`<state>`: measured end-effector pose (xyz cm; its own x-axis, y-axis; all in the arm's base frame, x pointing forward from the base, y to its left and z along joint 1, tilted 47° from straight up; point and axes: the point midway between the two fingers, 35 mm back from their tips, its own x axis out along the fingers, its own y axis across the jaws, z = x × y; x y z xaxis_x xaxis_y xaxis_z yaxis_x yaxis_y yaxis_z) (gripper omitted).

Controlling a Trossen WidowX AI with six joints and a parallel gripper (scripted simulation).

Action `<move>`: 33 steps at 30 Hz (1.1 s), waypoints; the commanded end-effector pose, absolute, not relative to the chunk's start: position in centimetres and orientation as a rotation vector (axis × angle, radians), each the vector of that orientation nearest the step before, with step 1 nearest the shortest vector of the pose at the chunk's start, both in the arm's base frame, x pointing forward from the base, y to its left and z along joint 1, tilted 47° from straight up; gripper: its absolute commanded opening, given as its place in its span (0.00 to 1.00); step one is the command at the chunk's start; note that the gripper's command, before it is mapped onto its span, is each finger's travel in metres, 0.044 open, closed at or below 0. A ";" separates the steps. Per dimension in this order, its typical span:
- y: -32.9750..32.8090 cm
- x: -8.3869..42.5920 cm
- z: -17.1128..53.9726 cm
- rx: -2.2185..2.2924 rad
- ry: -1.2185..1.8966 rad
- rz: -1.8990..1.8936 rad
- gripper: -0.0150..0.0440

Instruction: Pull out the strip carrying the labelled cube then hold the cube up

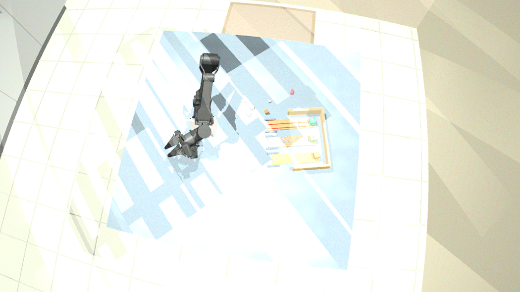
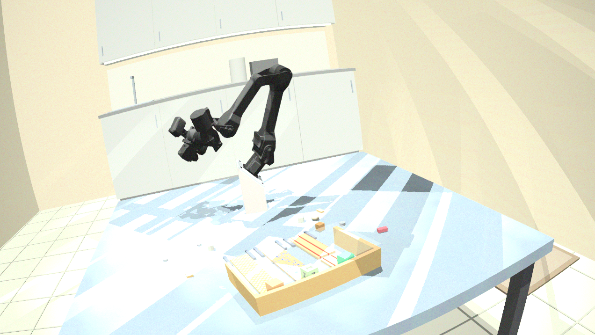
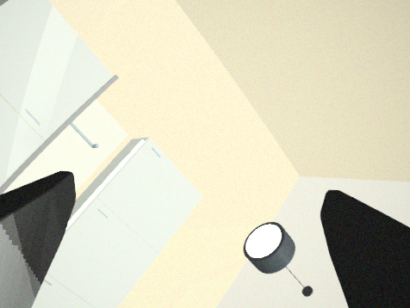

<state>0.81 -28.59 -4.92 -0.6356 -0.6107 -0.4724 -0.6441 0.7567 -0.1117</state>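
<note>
End effector (image 2: 185, 146) open, high, well apart from tray (image 2: 316, 287)

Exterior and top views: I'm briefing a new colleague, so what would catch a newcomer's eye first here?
First the dark arm, arched high over the pale blue table, its gripper raised well off the surface with jaws wide apart and nothing between them. Next the wooden tray near the table's front edge, holding patterned strips side by side and small cubes at their far ends. A few tiny blocks, such as the red block, lie scattered beside the tray.

Strips (image 2: 291, 259) inside tray (image 2: 320, 287)
</note>
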 end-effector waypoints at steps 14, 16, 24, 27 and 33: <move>-26.2 18.6 -5.1 -0.637 1.335 -0.396 0.93; -24.7 21.3 -4.4 -0.530 1.182 -0.381 0.93; -16.9 29.3 -0.5 -0.047 0.748 -0.179 0.93; -13.6 31.0 1.3 0.140 0.653 -0.068 0.93; -6.7 32.7 5.3 0.517 0.559 0.201 0.93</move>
